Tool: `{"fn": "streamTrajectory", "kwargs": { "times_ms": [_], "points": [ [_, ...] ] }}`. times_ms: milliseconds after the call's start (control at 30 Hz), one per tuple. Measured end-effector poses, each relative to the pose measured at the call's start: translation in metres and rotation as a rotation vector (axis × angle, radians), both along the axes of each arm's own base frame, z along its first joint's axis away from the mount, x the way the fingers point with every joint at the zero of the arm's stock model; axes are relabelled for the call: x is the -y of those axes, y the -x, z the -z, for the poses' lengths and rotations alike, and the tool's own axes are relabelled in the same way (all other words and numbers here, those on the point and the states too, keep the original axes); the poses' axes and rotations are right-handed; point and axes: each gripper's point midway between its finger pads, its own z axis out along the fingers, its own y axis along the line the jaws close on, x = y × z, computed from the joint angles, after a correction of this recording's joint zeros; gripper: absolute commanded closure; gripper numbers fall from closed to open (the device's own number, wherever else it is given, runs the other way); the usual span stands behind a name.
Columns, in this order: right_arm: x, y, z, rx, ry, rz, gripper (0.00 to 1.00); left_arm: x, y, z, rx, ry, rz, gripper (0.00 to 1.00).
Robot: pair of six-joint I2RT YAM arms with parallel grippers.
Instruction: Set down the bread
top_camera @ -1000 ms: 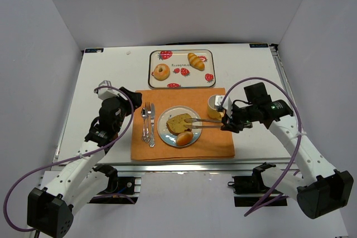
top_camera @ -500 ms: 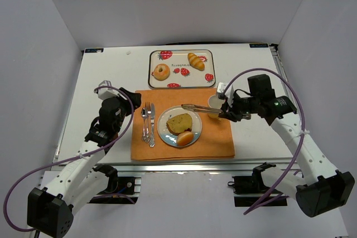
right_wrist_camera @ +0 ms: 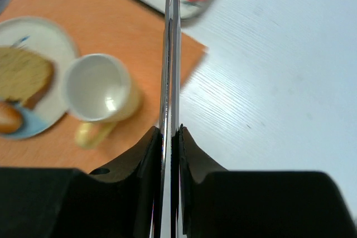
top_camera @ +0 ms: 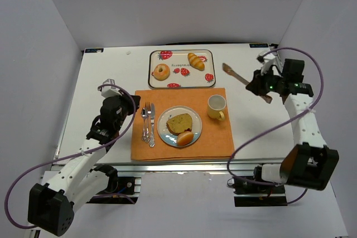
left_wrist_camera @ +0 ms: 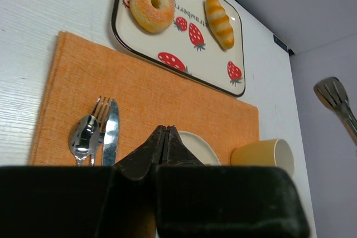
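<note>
- Plate (top_camera: 163, 129): sits at the middle of the orange placemat (top_camera: 217, 140). It holds a bread slice (top_camera: 179, 121), with a small roll (top_camera: 185, 136) touching the slice's near edge. The roll lies close to the near rim. Judged risk: another piece set down here may push it off onto the mat.
- Cutlery (top_camera: 148, 124): spoon, fork and knife lie on the mat just left of the plate, not touching it.
- Left gripper (left_wrist_camera: 165, 131): hangs over the left part of the mat with its fingers pressed together on nothing. No hazard is judged from this arm as it stands.
- Cup (top_camera: 216, 105): stands upright on the mat, right of the plate, with its handle toward the near side. The right wrist view shows it empty. Judged risk: the cup lies between the right arm and the plate, so a low pass of the tool may tip it.
- Right gripper (right_wrist_camera: 170, 136): raised over the bare table (top_camera: 251, 126) right of the mat, clamped on the tongs (top_camera: 234, 74). The tong tips point toward the tray and carry nothing visible. Judged risk: the long tool may twist in the grip if the hold slips.
- Tray (top_camera: 154, 59): lies just beyond the mat's far edge. It holds a doughnut (top_camera: 161, 72) at the left and a striped roll (top_camera: 196, 61) at the right, apart from each other. Judged risk: either piece may slide on the smooth tray when the tips close on it.
</note>
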Motion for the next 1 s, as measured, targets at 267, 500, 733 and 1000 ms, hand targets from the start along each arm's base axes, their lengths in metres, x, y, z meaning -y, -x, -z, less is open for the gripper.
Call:
{"fn": "streamTrajectory", "kwargs": {
  "times_ms": [267,500,733,1000],
  "points": [
    [0.079,-0.033,0.121,-0.261,-0.021,0.405,0.87,0.025,-0.003,0.027,-0.077,-0.006,0.128,0.50],
    [0.102,-0.030,0.181,-0.340,0.053,0.540,0.50,0.031,-0.003,0.033,-0.097,-0.003,0.157,0.34],
    [0.110,-0.027,0.195,-0.348,0.135,0.509,0.28,0.033,-0.006,0.029,-0.083,0.004,0.164,0.32],
    [0.114,-0.040,0.137,-0.208,0.201,0.427,0.11,0.037,-0.009,0.034,-0.104,0.002,0.176,0.39]
  ]
}}
